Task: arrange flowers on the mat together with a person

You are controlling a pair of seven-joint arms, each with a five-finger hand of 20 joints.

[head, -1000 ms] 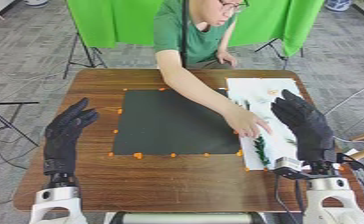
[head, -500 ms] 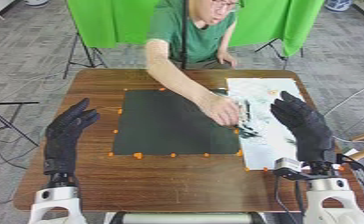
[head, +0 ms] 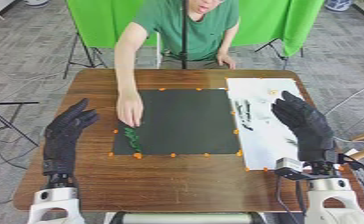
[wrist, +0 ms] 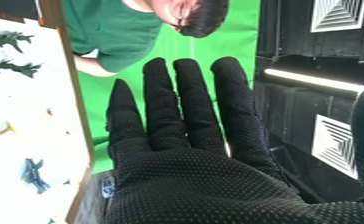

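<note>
Green sprig (head: 132,140) moved to left side of black mat (head: 185,122).

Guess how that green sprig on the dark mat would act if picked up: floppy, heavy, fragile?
The green sprig looks slender, so it is probably light. Its leafy edges might bend or snag. With leaves sticking out along it, it seems unlikely to roll across the dark mat.

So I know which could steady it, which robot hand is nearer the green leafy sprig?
Left. The left hand is left of the leafy sprig, beyond the edge of the dark mat; the right hand is across the mat, by the right side of the white sheet.
</note>
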